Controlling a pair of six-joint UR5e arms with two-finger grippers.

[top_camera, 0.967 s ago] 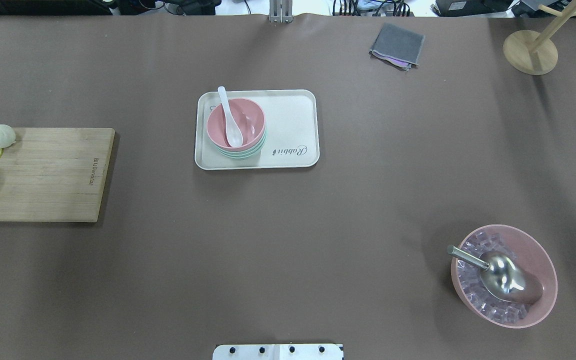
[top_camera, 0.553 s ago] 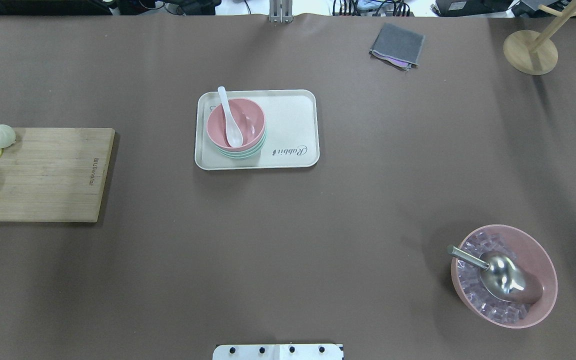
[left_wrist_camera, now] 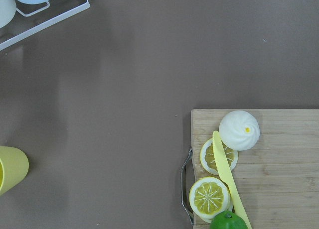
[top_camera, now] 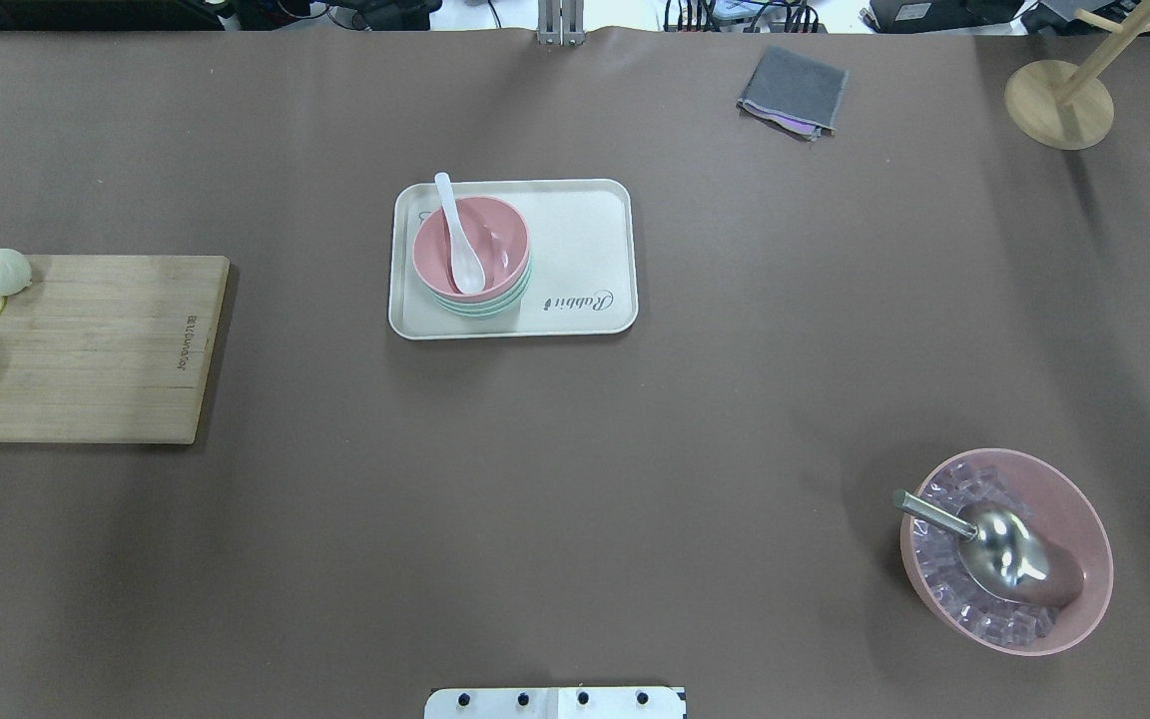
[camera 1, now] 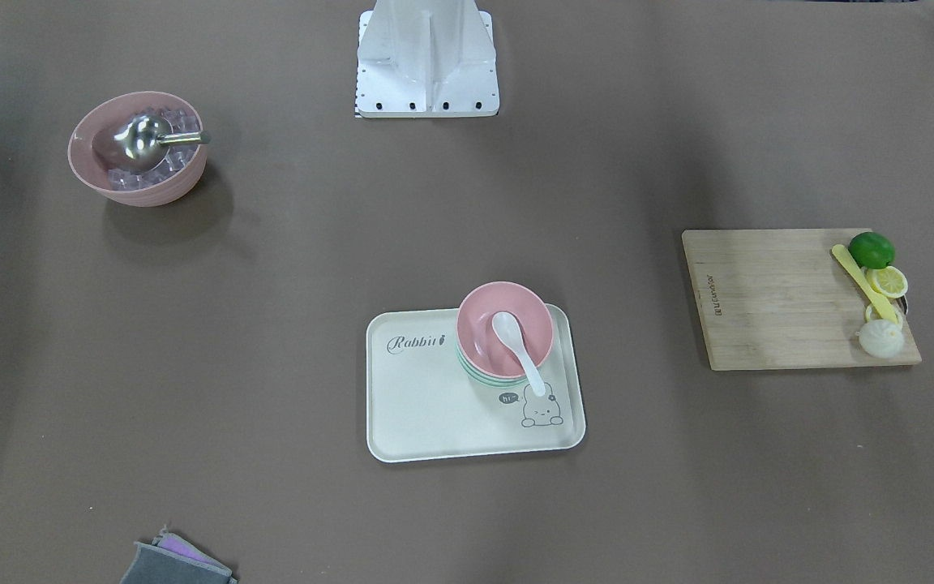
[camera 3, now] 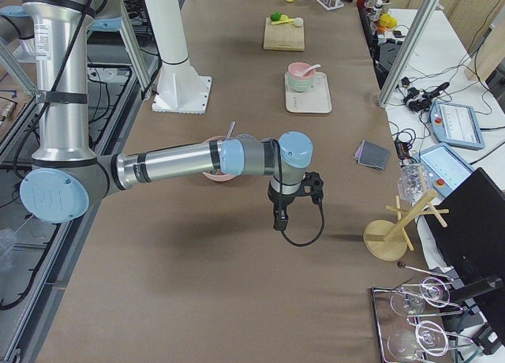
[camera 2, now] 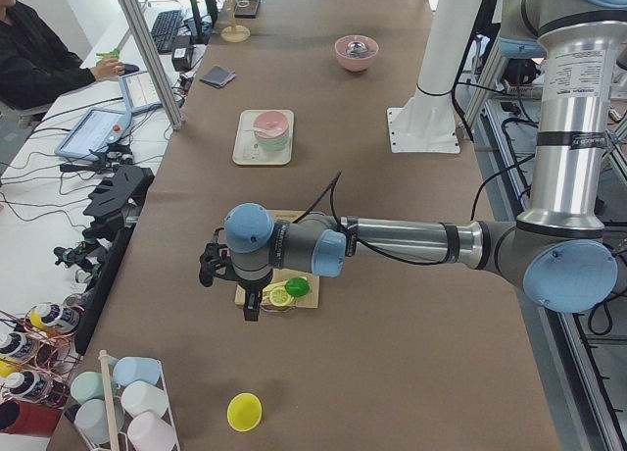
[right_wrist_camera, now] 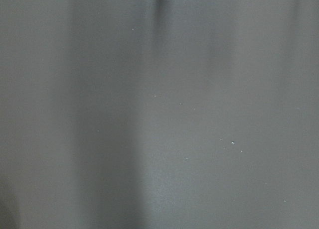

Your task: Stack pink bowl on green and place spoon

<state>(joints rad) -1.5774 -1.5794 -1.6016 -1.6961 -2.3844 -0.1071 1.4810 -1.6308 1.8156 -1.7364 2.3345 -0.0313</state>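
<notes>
pink bowl (top_camera: 495, 240) nested in green bowl (top_camera: 480, 306) on tray (top_camera: 585, 250) | spoon (top_camera: 457, 235) scoop inside pink bowl, handle over rim, pointing away from robot, slightly left | left gripper (camera 2: 211, 265), right gripper (camera 3: 312, 186): opening unreadable

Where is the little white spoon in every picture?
Exterior front-facing: the white spoon rests in the pink bowl, just below centre.
Overhead exterior: left of centre, upper half.
Exterior left: tiny, upper middle.
Exterior right: near the top, right of centre.
Left wrist-mounted: not in it.
Right wrist-mounted: not in it.
Shared landmark: the cream tray.
</notes>
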